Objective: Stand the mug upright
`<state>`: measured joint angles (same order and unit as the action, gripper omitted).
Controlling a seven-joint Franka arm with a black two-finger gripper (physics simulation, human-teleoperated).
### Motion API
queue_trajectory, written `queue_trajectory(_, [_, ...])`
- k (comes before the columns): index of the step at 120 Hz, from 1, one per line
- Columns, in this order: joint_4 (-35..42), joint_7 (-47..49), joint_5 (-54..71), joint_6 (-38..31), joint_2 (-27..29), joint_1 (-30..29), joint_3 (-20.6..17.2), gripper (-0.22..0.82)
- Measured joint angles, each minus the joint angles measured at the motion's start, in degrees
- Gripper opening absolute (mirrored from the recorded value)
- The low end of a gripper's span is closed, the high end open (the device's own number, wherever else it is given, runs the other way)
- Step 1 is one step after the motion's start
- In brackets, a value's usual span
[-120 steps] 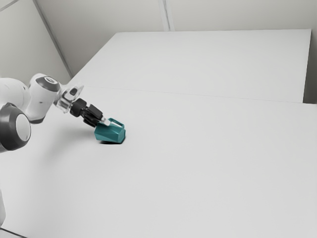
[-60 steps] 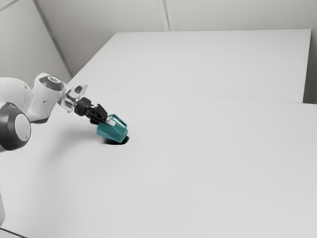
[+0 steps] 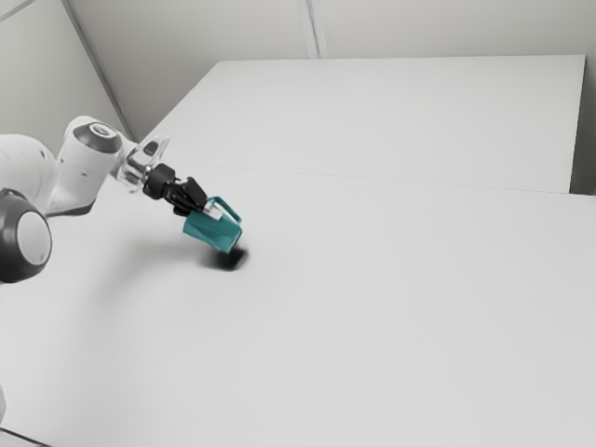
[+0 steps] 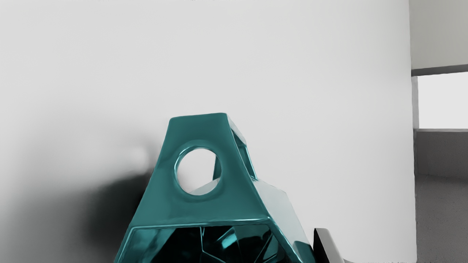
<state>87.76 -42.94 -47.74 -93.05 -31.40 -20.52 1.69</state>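
Pincer (image 3: pixel 206 209) closed on the mug (image 3: pixel 211 231), gripping it near the mouth end; one finger (image 4: pixel 328 246) shows beside the mug's wall in the wrist view, the other side of the grip is hard to make out. Mug is off the bench (image 3: pixel 391 307), its dark shadow (image 3: pixel 229 260) lying below it and apart from the base. Pose: tilted, not upright. Open mouth (image 4: pixel 219 246) faces back toward the pincer, base points down and toward the exterior view's right, handle (image 3: pixel 227 209) on the upper side.

Progress: looks like mid-task. Grip is there, clearance from the bench is there, base is already the lower end. Left, as I judge it: turn the mug until the base faces straight down, lower it flat, let go, back off. Risk: set down at this tilt, it would land on the base edge and could tip over.
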Motion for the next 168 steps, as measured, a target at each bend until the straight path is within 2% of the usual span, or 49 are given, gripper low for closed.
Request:
queue_trajectory(23, [-0.1, 1.2, 7.4, -2.9, 2.6, 6.9, 0.5, -0.17])
queue_trajectory(42, [0.0, 2.4, 16.4, -9.2, 3.1, 14.9, 2.4, -0.17])
queue_trajectory(74, [0.2, 6.7, 35.0, -17.8, 2.3, 23.8, 3.8, -0.16])
queue_trajectory(114, [2.1, 12.8, 46.3, -26.0, 2.0, 27.8, 4.2, -0.17])
queue_trajectory(168, [4.3, 18.3, 47.9, -39.5, 0.7, 28.5, 4.3, -0.17])
